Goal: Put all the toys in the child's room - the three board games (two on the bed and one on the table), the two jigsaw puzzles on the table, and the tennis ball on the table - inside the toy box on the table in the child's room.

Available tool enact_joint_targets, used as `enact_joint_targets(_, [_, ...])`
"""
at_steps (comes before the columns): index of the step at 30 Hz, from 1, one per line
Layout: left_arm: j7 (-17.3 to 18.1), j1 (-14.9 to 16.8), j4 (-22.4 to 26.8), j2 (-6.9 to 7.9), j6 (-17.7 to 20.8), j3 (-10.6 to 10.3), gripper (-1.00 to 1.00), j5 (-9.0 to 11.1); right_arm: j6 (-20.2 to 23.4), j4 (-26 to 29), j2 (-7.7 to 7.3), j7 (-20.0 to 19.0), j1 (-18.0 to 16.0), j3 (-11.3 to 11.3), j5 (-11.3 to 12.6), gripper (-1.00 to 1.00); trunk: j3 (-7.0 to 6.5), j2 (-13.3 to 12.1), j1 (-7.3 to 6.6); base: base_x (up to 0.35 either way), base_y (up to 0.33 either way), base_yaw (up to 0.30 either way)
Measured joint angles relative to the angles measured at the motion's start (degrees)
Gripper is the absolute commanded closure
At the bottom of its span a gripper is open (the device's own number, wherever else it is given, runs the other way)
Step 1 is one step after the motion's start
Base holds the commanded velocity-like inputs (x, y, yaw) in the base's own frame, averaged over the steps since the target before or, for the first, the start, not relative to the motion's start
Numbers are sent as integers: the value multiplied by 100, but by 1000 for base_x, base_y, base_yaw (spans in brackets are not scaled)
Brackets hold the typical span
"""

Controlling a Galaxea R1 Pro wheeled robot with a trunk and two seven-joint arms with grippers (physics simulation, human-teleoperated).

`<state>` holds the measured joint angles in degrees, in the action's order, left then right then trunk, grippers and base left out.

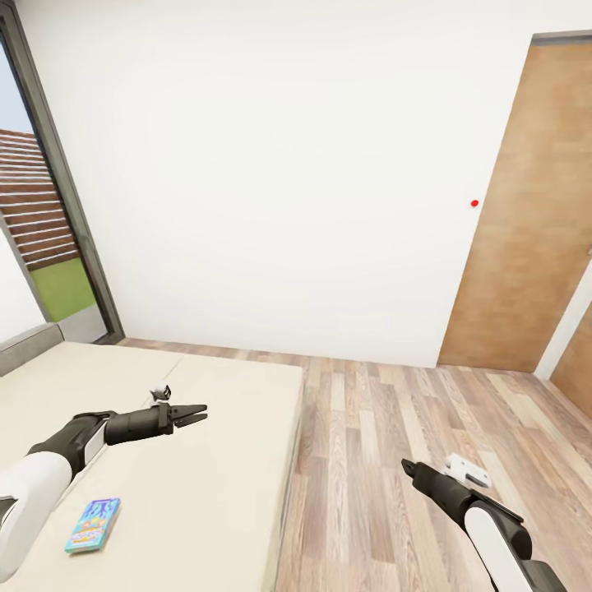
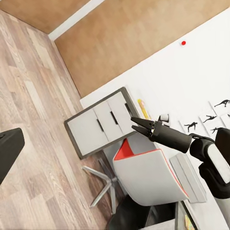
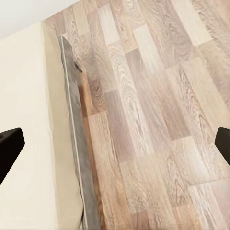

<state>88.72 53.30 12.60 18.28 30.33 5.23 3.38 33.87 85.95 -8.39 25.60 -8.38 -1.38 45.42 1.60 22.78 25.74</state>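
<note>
Head view had the small teal-blue board game (image 1: 93, 524) on the bed (image 1: 205, 460); left wrist view showed the red-and-white chair (image 2: 148, 175). Left claw (image 1: 196, 413) wide and empty, right claw (image 3: 115, 143) wide.

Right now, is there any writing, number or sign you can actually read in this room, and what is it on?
No text here can be read.
Small teal-blue board game on the bed: colourful print, too small and blurred to read.
Black silhouette wall pictures: figures only, no words.
Red dot on the wall: no lettering.
</note>
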Motion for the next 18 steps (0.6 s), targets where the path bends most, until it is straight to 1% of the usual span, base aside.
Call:
enact_joint_targets(6, [-1, 0, 2, 0, 0, -1, -100, 2, 0, 0, 0, 0, 0, 0, -1, -100, 0, 0, 0, -7, 28, -1])
enact_joint_targets(10, [0, 0, 2, 0, 0, 0, -100, 0, -4, -3, 0, 0, 0, 0, 0, -100, 0, 0, 0, -1, 92, -15])
enact_joint_targets(13, [-1, 1, -1, -1, 0, 1, -100, -1, -5, -3, 0, 0, 1, 1, 0, -100, -4, 1, 0, 0, 124, -137])
enact_joint_targets(18, [-2, 1, -1, -1, 0, 0, -100, 1, -4, -9, 0, 0, 1, 2, 0, -100, -20, 1, 0, 0, 45, -217])
